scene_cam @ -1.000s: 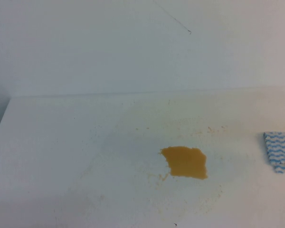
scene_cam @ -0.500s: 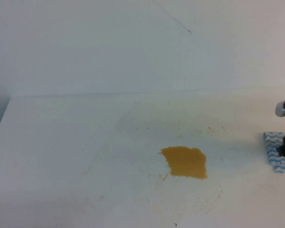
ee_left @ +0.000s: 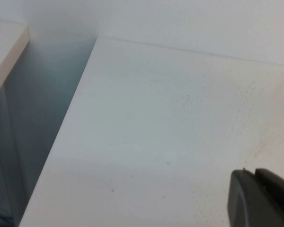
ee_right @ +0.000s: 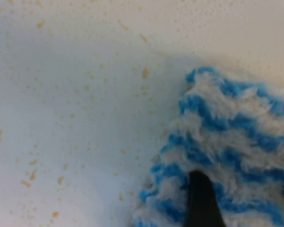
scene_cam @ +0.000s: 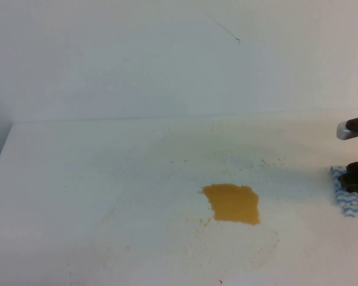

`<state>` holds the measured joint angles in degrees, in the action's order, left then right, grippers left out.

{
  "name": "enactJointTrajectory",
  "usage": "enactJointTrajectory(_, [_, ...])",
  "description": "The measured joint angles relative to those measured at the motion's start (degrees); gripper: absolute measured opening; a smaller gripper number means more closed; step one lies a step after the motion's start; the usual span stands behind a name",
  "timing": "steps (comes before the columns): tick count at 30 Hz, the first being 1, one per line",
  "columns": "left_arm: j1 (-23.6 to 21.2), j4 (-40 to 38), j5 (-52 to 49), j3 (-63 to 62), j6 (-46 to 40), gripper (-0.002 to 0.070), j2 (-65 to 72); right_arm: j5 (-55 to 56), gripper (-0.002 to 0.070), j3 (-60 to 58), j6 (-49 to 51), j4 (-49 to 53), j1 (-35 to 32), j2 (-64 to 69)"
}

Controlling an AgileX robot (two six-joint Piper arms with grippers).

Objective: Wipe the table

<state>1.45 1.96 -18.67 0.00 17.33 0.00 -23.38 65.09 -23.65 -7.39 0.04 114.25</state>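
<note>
1. Since earlier, my right gripper (scene_cam: 346, 154) has reached the cloth (scene_cam: 355, 204) at the table's (scene_cam: 77, 179) right edge, jaws apart.
2. Brown stain (scene_cam: 231, 202) lies mid-table; white wall (scene_cam: 137, 59) behind.
3. Left gripper (ee_left: 260, 201) is over the table's left side; I cannot tell its state.

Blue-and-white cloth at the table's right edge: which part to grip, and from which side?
Pinch the cloth at its edge facing the stain, coming straight down: it lies flat and looks soft, with no upright part to clamp. The right gripper is open over that edge; the left gripper is over bare table near its left edge.
</note>
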Motion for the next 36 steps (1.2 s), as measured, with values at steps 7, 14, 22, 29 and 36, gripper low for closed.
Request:
enactJointTrajectory(7, [0.0,0.0,0.0,0.0,0.0,-0.0001,0.0,-0.9,0.0144,0.2,0.2,0.1,0.0,0.6])
enactJointTrajectory(14, [0.0,0.0,0.0,0.0,0.0,-0.0001,0.0,-1.7,0.0039,0.3,0.3,0.3,1.0,0.6])
enactJointTrajectory(22, [0.0,0.0,0.0,0.0,0.0,-0.0001,0.0,-3.4,0.0036,0.3,4.4,0.7,8.0,0.5])
enactJointTrajectory(29, [0.0,0.0,0.0,0.0,0.0,-0.0001,0.0,-4.4,0.0034,2.5,6.5,-0.5,14.7,0.9])
enactJointTrajectory(36, [0.0,0.0,0.0,0.0,0.0,-0.0001,0.0,-7.1,0.0033,10.8,9.5,-0.7,18.9,5.2])
